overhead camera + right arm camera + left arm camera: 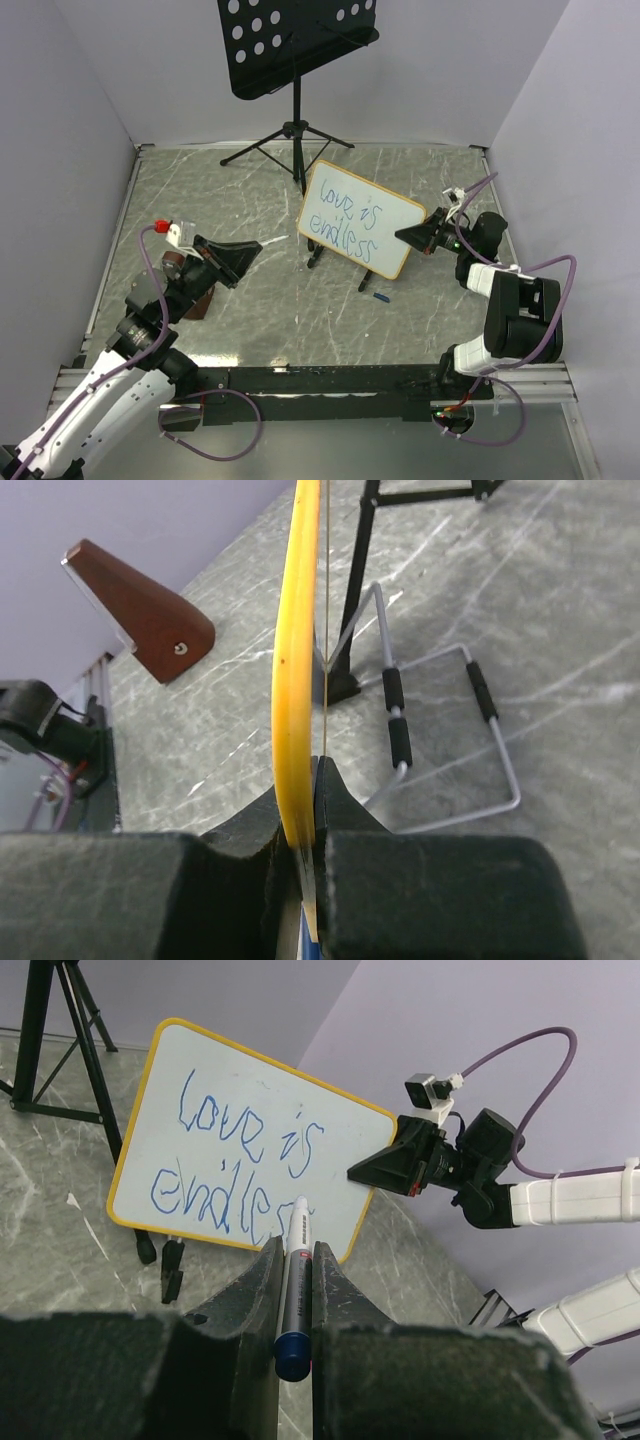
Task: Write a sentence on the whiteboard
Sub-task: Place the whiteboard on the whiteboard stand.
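Since the blue handwritten sentence [345, 222], "love is endless" in two loopy lines, reads whole from above, the writing step looks to be at its end and not in mid-stroke. It sits on the small rectangular whiteboard with a thin yellowish wood frame [358, 218], which stands tilted back on a bent-wire easel with black sleeves [450, 730] near the middle of the grey marbled table [200, 200], in front of the black perforated music stand [290, 40]. The right gripper [305, 780] is clamped on the board's right edge, its jaws pinching the frame and steadying it. The left gripper [292, 1250] is closed on a white-barrelled marker with a blue end [293, 1290], tip pointed toward the board. From the wrist the tip overlaps the last letters, but the overhead view shows this arm apart from the board, so the tip is probably off the surface. A small blue cap-like piece [380, 296] lies on the table just in front of the board's lower right corner; a brown wooden wedge-shaped block [140, 615] sits by the left arm. If any letter needs finishing, the tip must come in squarely and lightly while the right hold braces the board. Otherwise the next move calls for setting the marker down clear of the easel, then opening the right jaws gently so the board does not tip.
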`<state>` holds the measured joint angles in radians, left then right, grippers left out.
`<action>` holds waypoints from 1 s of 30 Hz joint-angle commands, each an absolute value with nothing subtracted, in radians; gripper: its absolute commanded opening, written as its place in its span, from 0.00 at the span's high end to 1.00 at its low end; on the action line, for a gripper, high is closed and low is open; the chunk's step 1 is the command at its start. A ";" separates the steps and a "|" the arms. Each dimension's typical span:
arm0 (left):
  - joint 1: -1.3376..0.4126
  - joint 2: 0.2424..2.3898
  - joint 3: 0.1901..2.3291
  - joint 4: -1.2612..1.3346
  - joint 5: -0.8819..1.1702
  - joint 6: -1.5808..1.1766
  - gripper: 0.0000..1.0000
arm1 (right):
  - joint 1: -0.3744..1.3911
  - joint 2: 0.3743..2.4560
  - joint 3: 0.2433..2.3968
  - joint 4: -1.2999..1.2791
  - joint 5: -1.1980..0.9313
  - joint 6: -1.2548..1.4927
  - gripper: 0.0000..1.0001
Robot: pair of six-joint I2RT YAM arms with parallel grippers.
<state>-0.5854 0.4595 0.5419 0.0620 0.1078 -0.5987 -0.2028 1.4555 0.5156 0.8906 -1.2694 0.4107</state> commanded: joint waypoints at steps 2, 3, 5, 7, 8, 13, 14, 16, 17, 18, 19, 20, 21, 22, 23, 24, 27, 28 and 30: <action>-0.580 0.451 0.532 0.103 0.117 -0.618 0.99 | -0.215 1.453 0.525 0.938 -1.313 0.413 1.00; -0.580 0.451 0.534 0.103 0.117 -0.618 0.99 | -0.215 1.447 0.528 0.908 -1.316 0.397 1.00; -0.580 0.448 0.535 0.100 0.118 -0.618 0.99 | -0.215 1.425 0.514 0.870 -1.319 0.384 1.00; -0.580 0.442 0.532 0.097 0.115 -0.617 0.99 | -0.215 1.398 0.514 0.797 -1.309 0.338 1.00; -0.578 0.440 0.531 0.098 0.117 -0.618 0.99 | -0.215 1.391 0.521 0.697 -1.295 0.313 1.00; -0.580 0.437 0.520 0.110 0.127 -0.629 0.99 | -0.215 1.388 0.555 0.566 -1.262 0.232 1.00; -0.580 0.437 0.522 0.110 0.127 -0.629 0.99 | -0.215 1.393 0.560 0.561 -1.276 0.229 1.00; -0.581 0.430 0.522 0.104 0.127 -0.627 0.99 | -0.215 1.419 0.577 0.569 -1.344 0.224 1.00; -0.580 0.428 0.522 0.101 0.127 -0.626 0.99 | -0.216 1.428 0.587 0.565 -1.357 0.219 1.00; -0.580 0.425 0.522 0.097 0.127 -0.626 0.99 | -0.216 1.454 0.612 0.543 -1.373 0.213 1.00; -0.581 0.425 0.522 0.095 0.127 -0.624 0.99 | -0.216 1.468 0.624 0.535 -1.382 0.210 1.00; -0.580 0.426 0.522 0.095 0.132 -0.624 0.99 | -0.215 1.482 0.636 0.529 -1.385 0.216 1.00; -0.580 0.428 0.522 0.094 0.133 -0.623 0.99 | -0.218 1.502 0.649 0.541 -1.387 0.224 1.00; -0.581 0.429 0.522 0.094 0.133 -0.624 0.99 | -0.216 1.508 0.650 0.563 -1.402 0.238 1.00; -0.580 0.426 0.523 0.092 0.133 -0.624 0.99 | -0.216 1.514 0.647 0.602 -1.410 0.277 1.00; -0.580 0.428 0.523 0.094 0.133 -0.623 0.99 | -0.216 1.526 0.634 0.695 -1.417 0.311 1.00; -0.580 0.431 0.520 0.097 0.132 -0.620 0.99 | -0.216 1.603 0.594 1.173 -1.473 0.608 1.00; -0.581 0.434 0.520 0.101 0.133 -0.621 0.99 | -0.216 1.635 0.583 1.339 -1.480 0.724 1.00; -0.580 0.443 0.520 0.106 0.140 -0.621 0.99 | -0.216 1.750 0.594 1.646 -1.488 1.048 1.00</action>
<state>-0.5846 0.4362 0.5266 0.0643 0.1173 -0.6144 -0.2184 1.6081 0.5949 0.9077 -1.3823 0.5442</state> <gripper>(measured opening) 0.139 0.090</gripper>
